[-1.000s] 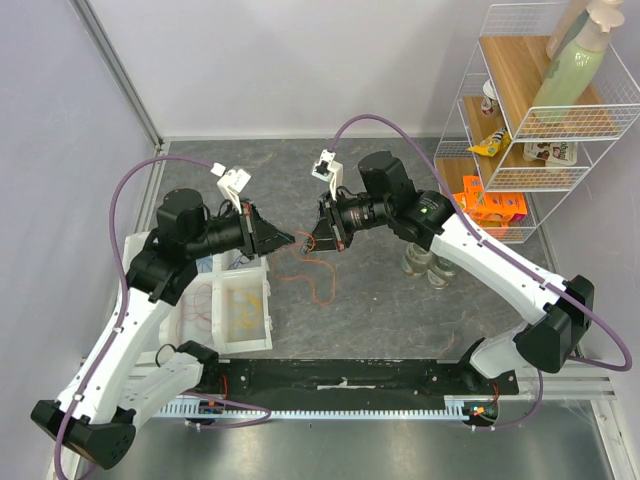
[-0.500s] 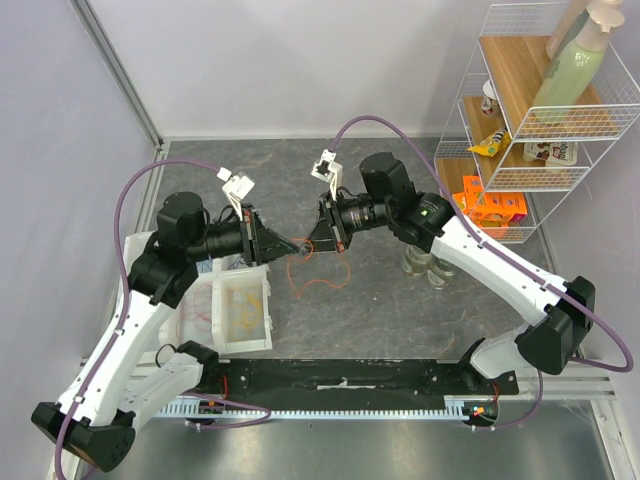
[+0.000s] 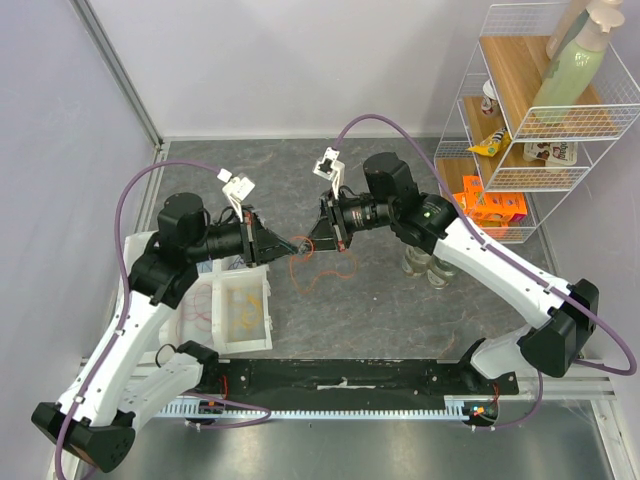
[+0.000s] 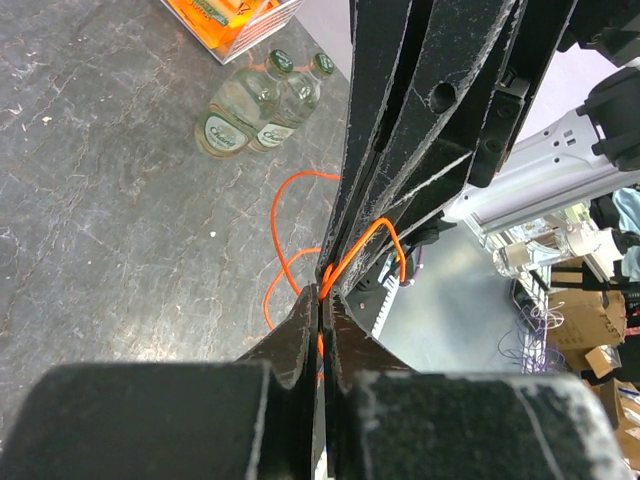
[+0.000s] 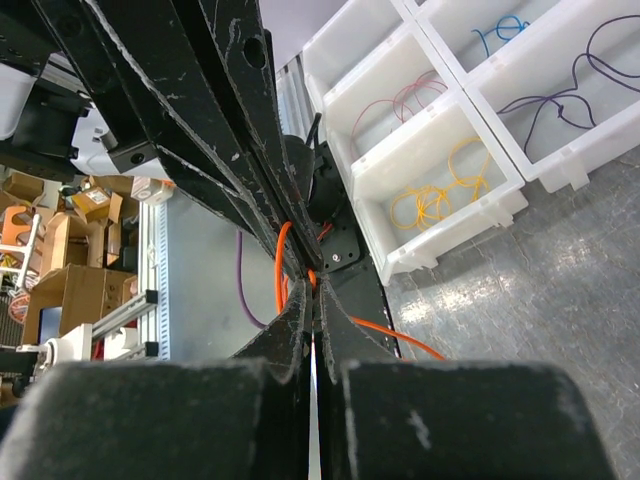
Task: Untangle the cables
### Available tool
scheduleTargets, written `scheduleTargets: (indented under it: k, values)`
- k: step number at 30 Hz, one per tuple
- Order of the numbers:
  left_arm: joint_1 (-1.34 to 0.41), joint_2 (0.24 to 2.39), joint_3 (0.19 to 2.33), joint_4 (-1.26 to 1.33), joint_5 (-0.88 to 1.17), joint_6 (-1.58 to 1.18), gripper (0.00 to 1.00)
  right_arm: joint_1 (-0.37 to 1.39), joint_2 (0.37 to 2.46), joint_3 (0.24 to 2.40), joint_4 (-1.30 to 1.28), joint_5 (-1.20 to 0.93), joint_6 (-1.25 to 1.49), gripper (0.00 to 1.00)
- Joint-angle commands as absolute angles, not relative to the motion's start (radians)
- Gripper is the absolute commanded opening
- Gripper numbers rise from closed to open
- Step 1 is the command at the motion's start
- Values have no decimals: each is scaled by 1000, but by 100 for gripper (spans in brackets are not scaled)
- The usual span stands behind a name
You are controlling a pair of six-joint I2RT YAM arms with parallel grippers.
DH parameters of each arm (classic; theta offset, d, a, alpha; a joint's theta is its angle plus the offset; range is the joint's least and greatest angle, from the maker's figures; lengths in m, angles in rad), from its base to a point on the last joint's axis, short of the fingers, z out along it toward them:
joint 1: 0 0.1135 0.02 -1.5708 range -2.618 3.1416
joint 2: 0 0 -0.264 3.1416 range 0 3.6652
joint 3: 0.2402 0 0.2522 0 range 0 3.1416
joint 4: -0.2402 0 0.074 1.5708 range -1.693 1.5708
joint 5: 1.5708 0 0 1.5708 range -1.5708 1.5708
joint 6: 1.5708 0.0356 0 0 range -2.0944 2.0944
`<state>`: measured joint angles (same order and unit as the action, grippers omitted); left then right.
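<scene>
Both arms meet tip to tip above the dark grey table (image 3: pixel 400 310). We see the left gripper (image 4: pixel 320 300) pinched tight on a thin orange wire cable (image 4: pixel 274 212). The right gripper (image 5: pixel 312 305) is clamped on the same cable, whose slack loops hang in the air above the table. In the white compartment tray (image 3: pixel 268 325) lie yellow wire loops (image 5: pixel 432 205), a blue wire (image 5: pixel 500 22) and a dark purple wire (image 5: pixel 562 107), each in its own cell. We judge sorting well advanced, with the orange cable left to free and place.
</scene>
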<state>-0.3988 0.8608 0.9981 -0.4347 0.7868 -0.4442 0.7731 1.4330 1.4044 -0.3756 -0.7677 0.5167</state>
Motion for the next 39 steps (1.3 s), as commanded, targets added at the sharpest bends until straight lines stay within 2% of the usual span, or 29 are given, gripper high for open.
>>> scheduleTargets:
  k: [1,4,6,11,14,18,23,27,34,39]
  values:
    - [-396,844,1029,-489,746,-397,2,773,1413,1405,-262,-798,566,0]
    - [-396,807,1025,-531,628,-408,2,773,1416,1408,-271,-744,568,27]
    - [-396,779,1025,-587,516,-422,2,772,1417,1419,-316,-651,548,41]
    - [-396,726,1066,-770,173,-477,2,764,1420,1463,-492,-314,512,69]
    - [-396,724,1139,-935,-105,-534,2,714,1411,1456,-576,-180,538,79]
    - [-397,755,1248,-1159,-411,-604,2,603,1385,1385,-607,-224,551,79]
    - [-396,726,1350,-1212,-589,-603,2,583,1364,1347,-630,-253,499,79]
    - [-397,745,1546,-1214,-640,-589,2,583,1364,1324,-623,-287,495,79]
    - [-396,750,1817,-1036,-586,-454,2,583,1393,1322,-607,-322,482,79]
    - [-397,814,1930,-1118,-779,-365,2,583,1404,1344,-604,-328,472,79]
